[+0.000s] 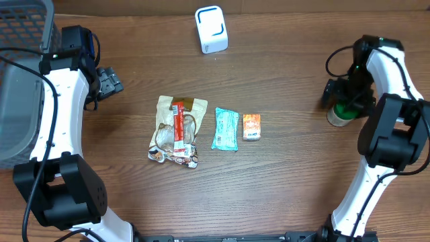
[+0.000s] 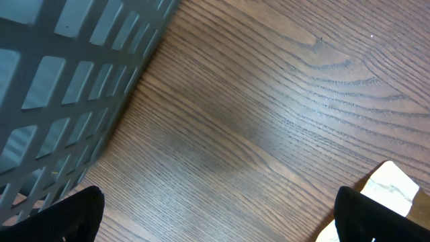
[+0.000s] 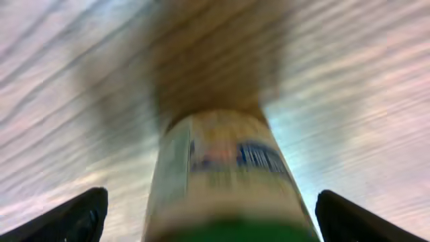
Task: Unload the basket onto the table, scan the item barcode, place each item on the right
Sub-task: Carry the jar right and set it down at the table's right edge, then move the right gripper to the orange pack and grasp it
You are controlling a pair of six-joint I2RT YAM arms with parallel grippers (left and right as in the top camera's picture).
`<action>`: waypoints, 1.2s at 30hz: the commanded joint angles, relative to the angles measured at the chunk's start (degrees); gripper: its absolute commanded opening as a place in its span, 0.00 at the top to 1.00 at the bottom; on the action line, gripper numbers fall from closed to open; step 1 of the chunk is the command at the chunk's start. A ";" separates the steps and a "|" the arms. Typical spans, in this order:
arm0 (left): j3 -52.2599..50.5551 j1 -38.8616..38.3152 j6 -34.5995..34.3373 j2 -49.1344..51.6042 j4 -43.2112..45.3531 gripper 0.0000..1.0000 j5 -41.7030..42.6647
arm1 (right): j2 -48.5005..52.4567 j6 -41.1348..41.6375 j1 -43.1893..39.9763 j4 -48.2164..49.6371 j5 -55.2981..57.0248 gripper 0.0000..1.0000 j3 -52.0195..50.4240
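A pale bottle with a green cap [image 1: 340,114] stands upright at the table's right side. My right gripper [image 1: 344,99] hangs over it. In the right wrist view the bottle [image 3: 225,181] fills the middle, blurred, with a dark printed patch on its label. The right gripper [image 3: 211,218] is open, and both black fingertips [image 3: 80,215] stand clear of the bottle's sides. A white barcode scanner [image 1: 211,29] sits at the back centre. My left gripper [image 1: 107,81] is open and empty at the far left over bare wood [image 2: 218,218].
A grey mesh basket [image 1: 20,40] fills the back left corner, right beside the left gripper [image 2: 60,87]. In the table's middle lie a brown snack bag [image 1: 176,128], a teal packet [image 1: 226,128] and a small orange box [image 1: 251,126]. The bag's corner [image 2: 391,191] shows in the left wrist view.
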 commanded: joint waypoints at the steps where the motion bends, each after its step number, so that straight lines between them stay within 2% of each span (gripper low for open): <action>1: 1.14 0.11 1.51 -1.20 0.02 0.00 -0.57 | -2.84 1.16 0.00 -6.64 0.61 0.00 13.55; 4: 1.14 0.11 1.51 -1.20 0.02 0.00 -0.57 | -3.89 1.44 0.11 -11.39 -0.20 0.00 20.57; 7: 1.14 0.11 1.51 -1.20 0.02 0.00 -0.59 | -5.16 1.05 0.83 -13.81 -6.78 0.00 24.02; 10: 1.14 0.11 1.51 -1.20 0.02 0.00 -0.59 | -5.79 -4.37 1.97 -15.65 -15.06 0.01 24.13; 11: 1.14 0.11 1.51 -1.20 0.02 0.00 -0.57 | -5.79 -6.23 2.54 -16.35 -17.55 0.06 24.06; 15: 1.14 0.11 1.51 -1.20 0.02 0.00 -0.57 | -5.79 -6.97 5.11 -16.37 -21.94 0.60 23.19; 16: 1.14 0.11 1.51 -1.20 0.02 0.00 -0.57 | -5.79 -6.95 5.92 -16.37 -22.40 0.82 23.06; 18: 1.14 0.11 1.51 -1.20 0.02 0.00 -0.57 | -5.79 -6.93 7.89 -16.35 -22.64 0.95 22.53; 21: 1.14 0.11 1.51 -1.20 0.02 0.00 -0.57 | -5.79 -6.91 11.39 -16.35 -22.62 0.96 21.40; 27: 1.14 0.11 1.51 -1.20 0.02 0.00 -0.59 | -5.79 -6.25 19.76 -15.19 -22.58 0.85 14.84; 36: 1.14 0.11 1.51 -1.20 0.02 0.01 -0.57 | -5.79 -2.97 30.71 -4.17 -22.56 0.85 1.42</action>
